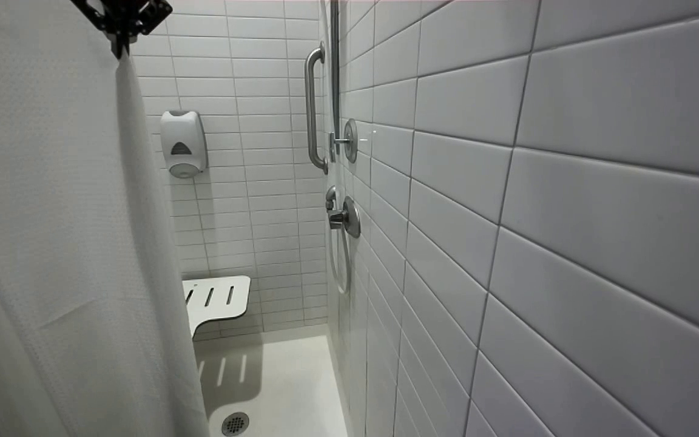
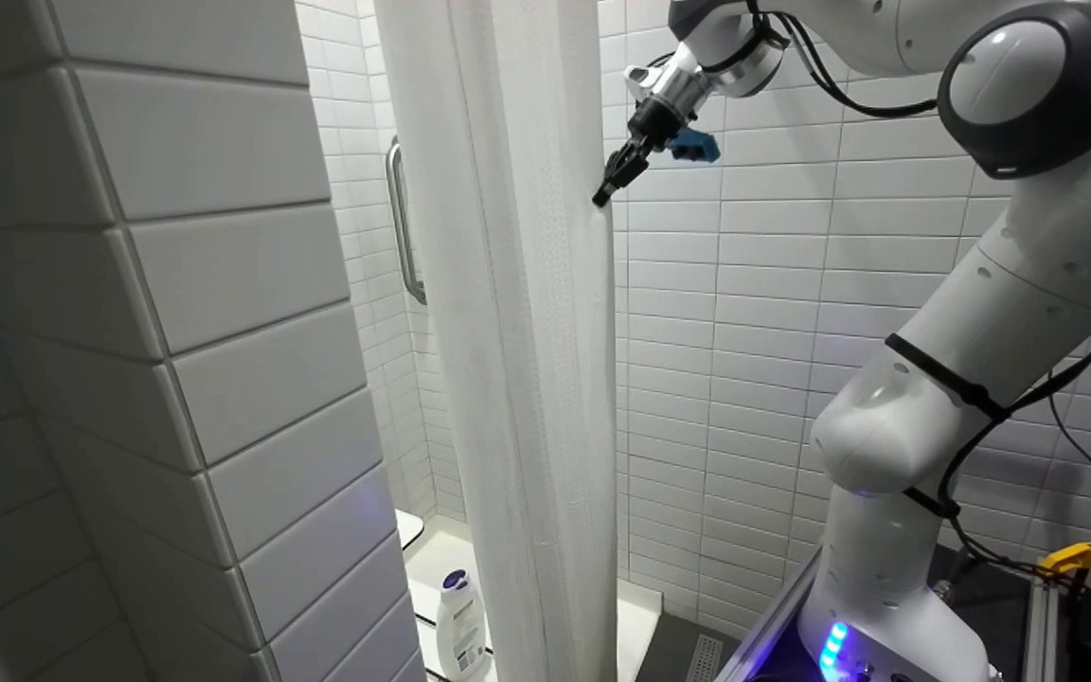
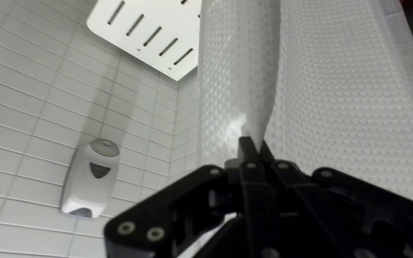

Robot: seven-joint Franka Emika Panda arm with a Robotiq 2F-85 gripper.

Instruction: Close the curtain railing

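Note:
The white, slightly see-through curtain (image 1: 52, 212) hangs in soft vertical folds on the left in an exterior view. In an exterior view it also hangs mid-picture (image 2: 536, 360), beside the arm. My gripper (image 1: 121, 51) is shut on the curtain's edge high up and pulls it to a point. The gripper also shows in an exterior view (image 2: 601, 195), tilted down to the curtain's edge. In the wrist view the fingertips (image 3: 256, 146) pinch a gathered fold of the curtain (image 3: 339, 79). The railing and the curtain's top are out of view.
A soap dispenser (image 1: 184, 145), a slotted fold-down seat (image 1: 228, 308), a grab bar (image 1: 311, 109) and shower valves (image 1: 351, 217) are inside the stall. A white bottle (image 2: 459, 633) stands behind the curtain. A tiled wall (image 1: 604, 182) runs along one side.

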